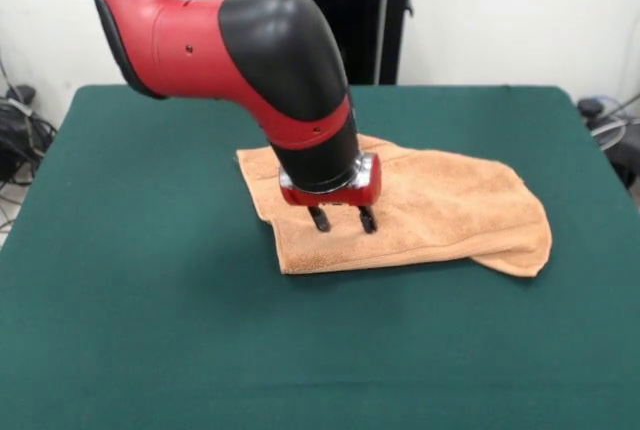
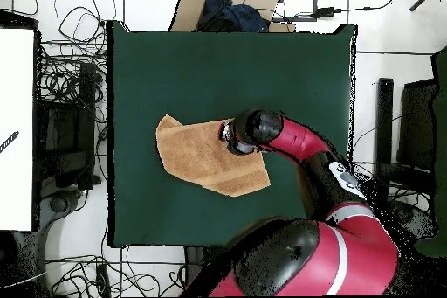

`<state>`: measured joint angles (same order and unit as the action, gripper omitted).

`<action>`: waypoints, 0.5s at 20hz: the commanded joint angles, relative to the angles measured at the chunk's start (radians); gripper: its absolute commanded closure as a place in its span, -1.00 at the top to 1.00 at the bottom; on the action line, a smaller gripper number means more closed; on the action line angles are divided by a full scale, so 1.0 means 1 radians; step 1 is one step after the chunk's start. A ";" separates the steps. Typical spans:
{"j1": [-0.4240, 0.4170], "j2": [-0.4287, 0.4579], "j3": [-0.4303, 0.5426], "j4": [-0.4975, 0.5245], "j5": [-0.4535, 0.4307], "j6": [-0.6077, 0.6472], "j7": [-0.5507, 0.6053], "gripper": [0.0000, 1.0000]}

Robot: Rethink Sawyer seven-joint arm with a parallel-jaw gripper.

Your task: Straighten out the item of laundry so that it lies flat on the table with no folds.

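The peach-orange item of laundry [image 1: 440, 210] lies near the middle of the dark green table [image 1: 150, 250]. It looks doubled over, with a rounded folded end at its right in the front view. My gripper [image 1: 343, 218] points down at a slight tilt over the towel's left part, open. Its two dark fingertips [image 1: 319, 219] sit at or just above the cloth, and nothing is between them. From overhead the towel [image 2: 196, 156] spreads left of the arm's wrist, which covers the gripper [image 2: 230, 133] and the cloth's right edge. The table [image 2: 227, 67] extends well past the towel on all sides.
A cardboard box [image 2: 227, 2] with dark contents sits beyond the table's top edge in the overhead view. Cables [image 2: 70, 93] clutter the floor at the left beside a white surface [image 2: 17, 128]. A black stand [image 1: 330, 10] rises behind the table.
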<state>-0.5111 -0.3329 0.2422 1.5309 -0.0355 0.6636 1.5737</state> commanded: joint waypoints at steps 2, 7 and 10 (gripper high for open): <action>-0.014 0.036 0.119 -0.020 -0.002 -0.029 -0.001 1.00; -0.019 0.024 0.121 0.002 -0.004 -0.037 0.004 1.00; -0.012 0.017 0.114 -0.004 -0.009 -0.031 0.008 1.00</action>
<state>-0.5194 -0.3327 0.2499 1.5322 -0.0357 0.6635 1.5737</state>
